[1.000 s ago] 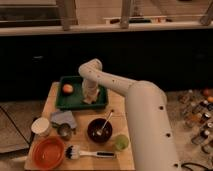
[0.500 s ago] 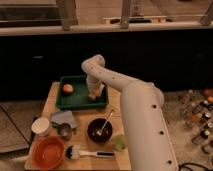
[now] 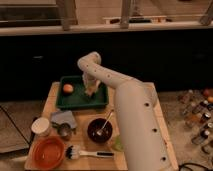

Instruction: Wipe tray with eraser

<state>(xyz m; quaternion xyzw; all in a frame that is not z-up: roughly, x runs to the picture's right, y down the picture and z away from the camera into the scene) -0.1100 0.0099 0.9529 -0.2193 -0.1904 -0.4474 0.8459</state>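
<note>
The dark green tray (image 3: 75,101) sits at the back of the wooden table. An orange fruit (image 3: 68,88) lies in its left part. My white arm reaches over from the right and bends down into the tray. My gripper (image 3: 90,89) is low over the tray's right part, on a tan eraser (image 3: 90,92) that rests on the tray floor beneath it.
In front of the tray lie a grey-blue cloth (image 3: 63,118), a small metal cup (image 3: 64,131), a white cup (image 3: 40,126), a dark bowl with a spoon (image 3: 99,130), an orange bowl (image 3: 47,153), a white-handled brush (image 3: 90,153) and a green cup (image 3: 118,144). Bottles stand at right (image 3: 197,110).
The arm's elbow has swung back and to the left; the gripper has shifted a little to the back within the tray, with the eraser under it.
</note>
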